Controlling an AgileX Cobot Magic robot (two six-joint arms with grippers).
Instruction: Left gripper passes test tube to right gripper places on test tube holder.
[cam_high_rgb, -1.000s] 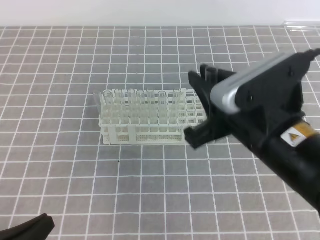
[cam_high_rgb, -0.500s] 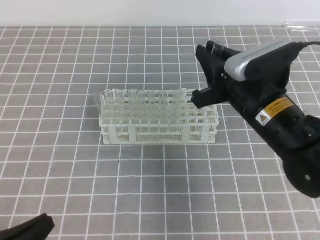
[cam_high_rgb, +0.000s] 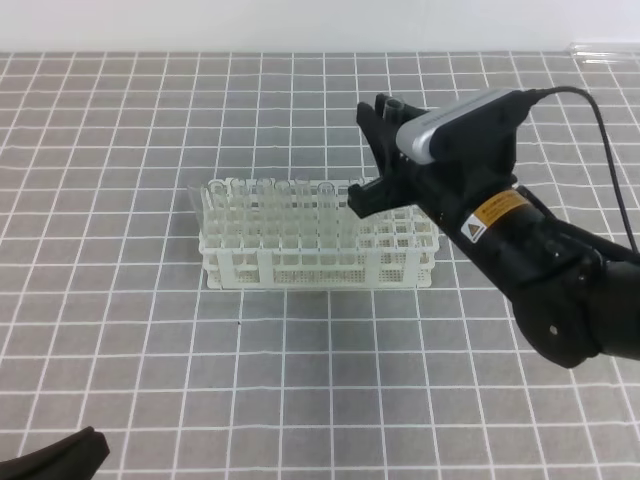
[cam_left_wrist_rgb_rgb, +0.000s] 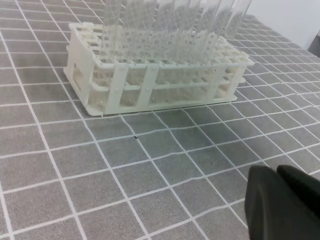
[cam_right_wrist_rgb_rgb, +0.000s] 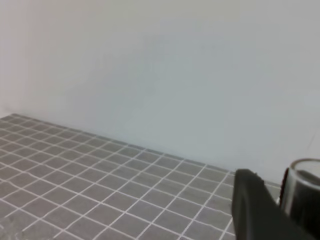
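Tube carried in over the rack.
My right gripper (cam_high_rgb: 385, 150) swung left above the test tube holder (cam_high_rgb: 318, 237), jaws apparently clamping the test tube (cam_right_wrist_rgb_rgb: 302, 192); left gripper (cam_left_wrist_rgb_rgb: 287, 207) rested shut. Insertion next.

right gripper (cam_high_rgb: 374, 150): black jaws, chunky black body w/ oblong silver-grey module on top, yellow warning-triangle label on wrist, thin black cable looping off back. left gripper (cam_left_wrist_rgb_rgb: 285, 205): just rounded matte black bits, no markings visible tbh.
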